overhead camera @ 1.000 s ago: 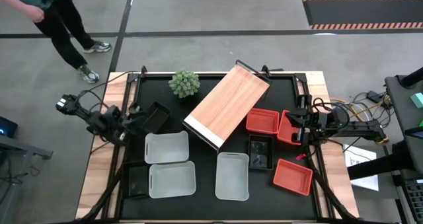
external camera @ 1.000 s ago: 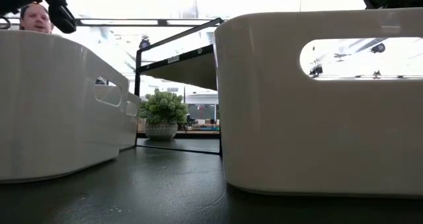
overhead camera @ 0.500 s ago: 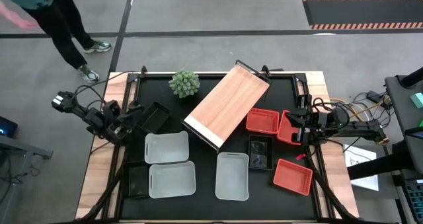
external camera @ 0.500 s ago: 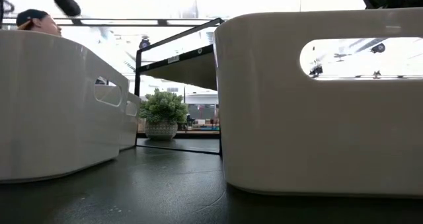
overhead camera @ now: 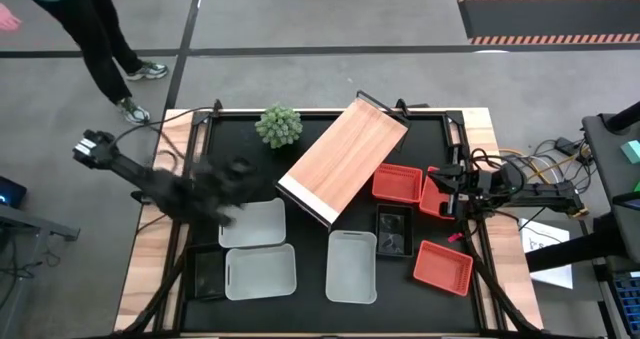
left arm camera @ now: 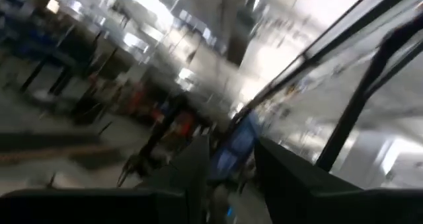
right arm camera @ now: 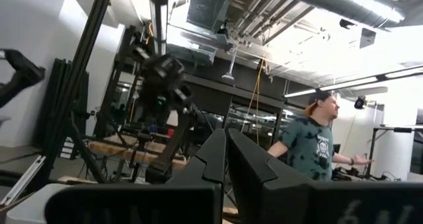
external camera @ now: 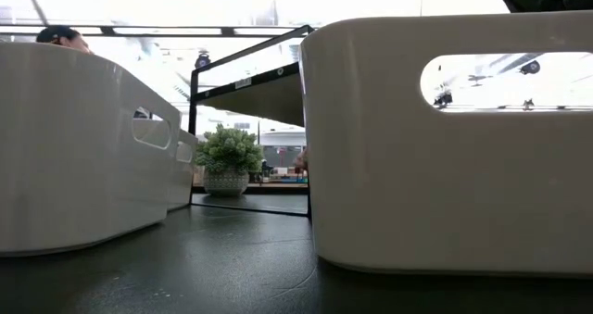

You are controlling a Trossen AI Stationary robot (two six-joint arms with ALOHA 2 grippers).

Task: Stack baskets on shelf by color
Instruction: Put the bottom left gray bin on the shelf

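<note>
Three white baskets (overhead camera: 252,222), (overhead camera: 260,271), (overhead camera: 351,267) rest on their bottoms on the black table. The orange baskets (overhead camera: 397,183), (overhead camera: 443,265) and a black basket (overhead camera: 393,229) lie on the right. The light-wood shelf (overhead camera: 342,157) stands slantwise at the middle. My left gripper (left arm camera: 231,163) is open and empty; its arm shows as a blur (overhead camera: 215,187) over the far-left black basket (overhead camera: 238,169). My right gripper (right arm camera: 225,148) is shut and empty, by the right edge over another orange basket (overhead camera: 433,195).
A green potted plant (overhead camera: 279,125) stands at the far edge, left of the shelf. A small black basket (overhead camera: 207,274) lies at the near left. A person (overhead camera: 70,19) stands beyond the table's far left corner. Cables trail at the right edge (overhead camera: 520,169).
My left arm has swung up and toward the table's middle, from the left edge to over the far-left black basket, fast enough to blur. It has risen out of the top of the low view. The baskets and the shelf have kept their places.
</note>
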